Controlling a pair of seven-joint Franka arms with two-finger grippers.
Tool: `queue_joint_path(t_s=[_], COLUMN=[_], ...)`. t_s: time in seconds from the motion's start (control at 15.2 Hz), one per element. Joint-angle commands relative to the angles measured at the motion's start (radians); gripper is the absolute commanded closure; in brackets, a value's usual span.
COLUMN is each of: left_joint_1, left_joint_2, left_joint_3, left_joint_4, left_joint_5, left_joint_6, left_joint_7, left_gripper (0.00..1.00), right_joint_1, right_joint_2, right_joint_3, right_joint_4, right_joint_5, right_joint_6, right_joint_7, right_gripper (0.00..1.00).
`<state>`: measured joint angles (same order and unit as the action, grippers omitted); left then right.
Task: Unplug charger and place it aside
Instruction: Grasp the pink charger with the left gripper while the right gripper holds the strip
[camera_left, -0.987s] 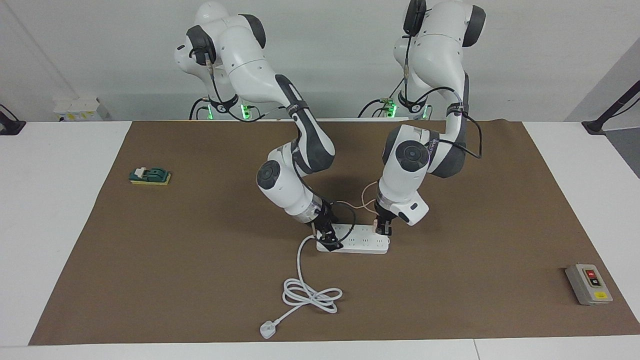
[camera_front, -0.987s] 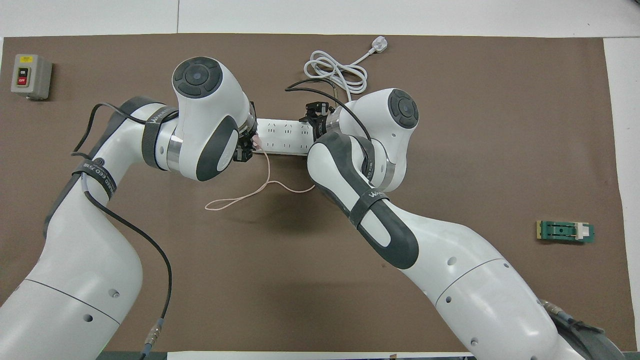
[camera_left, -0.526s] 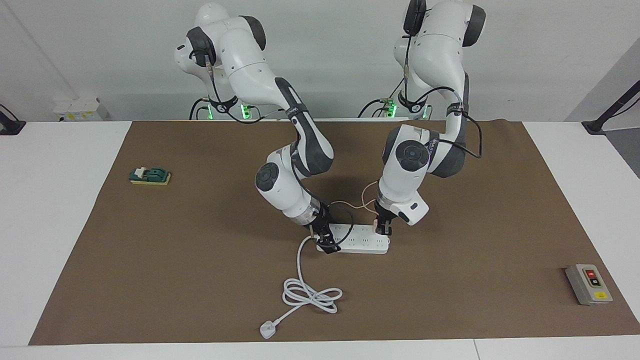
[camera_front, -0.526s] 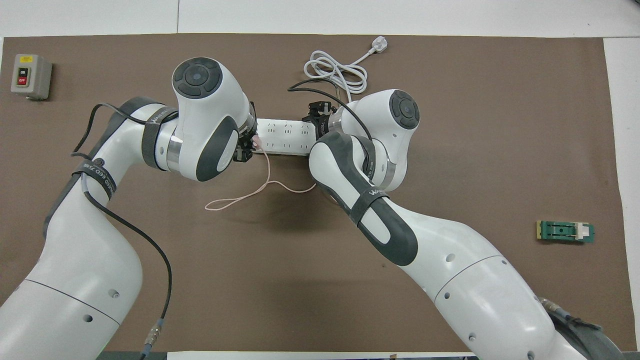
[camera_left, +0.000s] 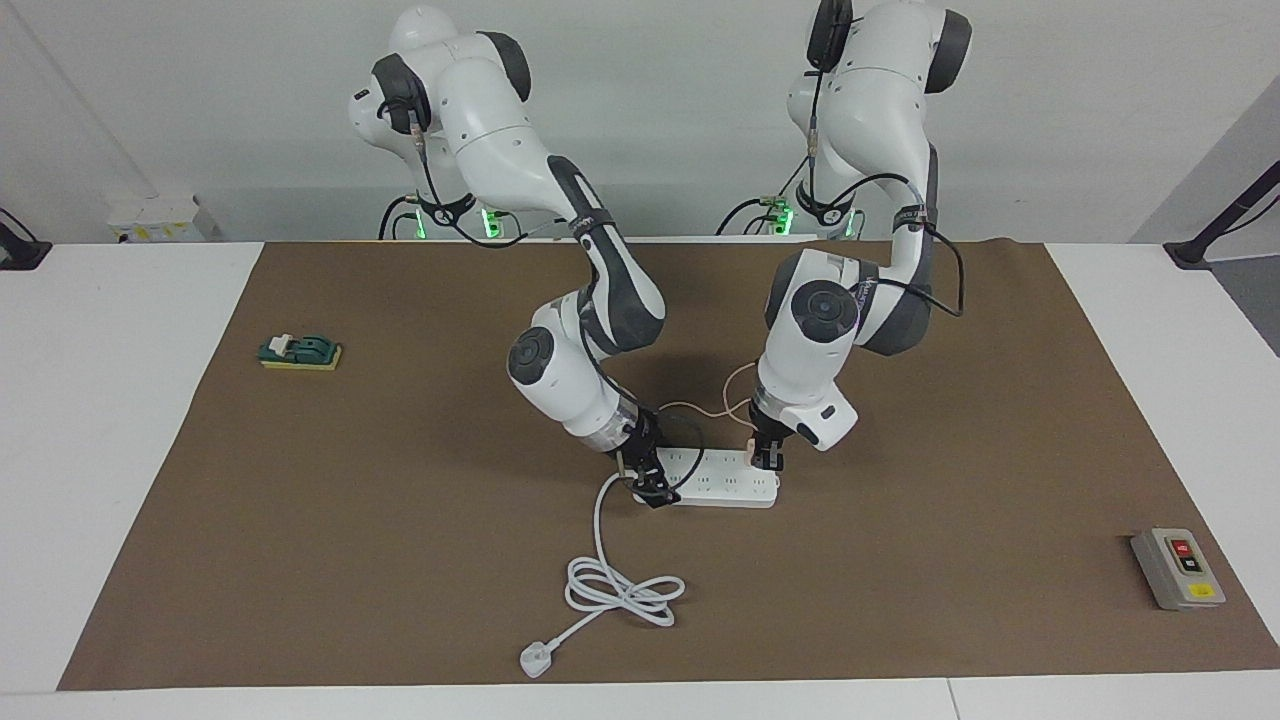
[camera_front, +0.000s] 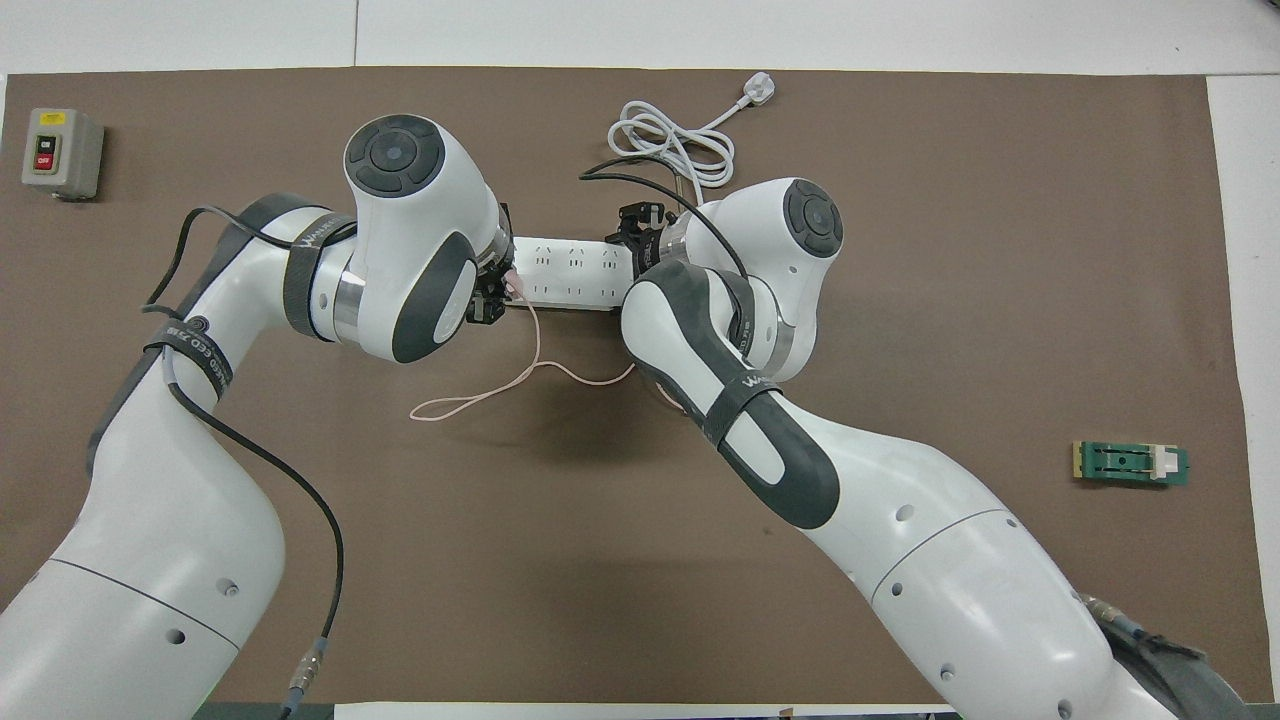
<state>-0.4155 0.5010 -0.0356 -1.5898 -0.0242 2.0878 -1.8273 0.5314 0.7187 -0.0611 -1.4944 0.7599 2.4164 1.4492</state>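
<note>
The charger (camera_left: 750, 441) sat plugged into the strip (camera_left: 722, 482) at its end toward the left arm, its pink cable (camera_front: 520, 375) looping on the surface nearer the robots. The left gripper (camera_left: 766, 462) was down on the charger, fingers closed on it. The right gripper (camera_left: 653, 489) pressed on the strip's other end; its fingers' state could not be told.

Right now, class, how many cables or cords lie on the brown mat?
2: a white cord coiled farther from the robots than the power strip; a pink cable looped nearer them.
</note>
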Motion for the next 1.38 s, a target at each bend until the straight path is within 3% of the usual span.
queue_joint_path(t_s=[0.0, 0.79, 1.05, 1.32], left_joint_1=[-0.022, -0.020, -0.011, -0.012], left_joint_2=[-0.026, -0.026, -0.033, -0.131], left_joint_3=[0.014, 0.016, 0.014, 0.013], left_joint_4=[-0.045, -0.036, 0.016, 0.048], left_joint_5=[0.000, 0.000, 0.024, 0.024], left_joint_6=[0.023, 0.006, -0.102, -0.245], left_joint_7=[-0.003, 0.002, 0.013, 0.016], left_gripper=[1.00, 1.00, 1.00, 1.00], right_joint_1=[-0.024, -0.027, -0.027, -0.027], right_joint_2=[0.011, 0.011, 0.011, 0.011], right_joint_3=[0.004, 0.003, 0.003, 0.003], right_joint_4=[0.000, -0.006, -0.006, -0.006], right_joint_5=[0.013, 0.070, 0.068, 0.068], right_joint_6=[0.026, 0.026, 0.027, 0.027], right_joint_7=[-0.039, -0.058, -0.058, -0.059], right_gripper=[0.97, 1.00, 1.00, 1.00])
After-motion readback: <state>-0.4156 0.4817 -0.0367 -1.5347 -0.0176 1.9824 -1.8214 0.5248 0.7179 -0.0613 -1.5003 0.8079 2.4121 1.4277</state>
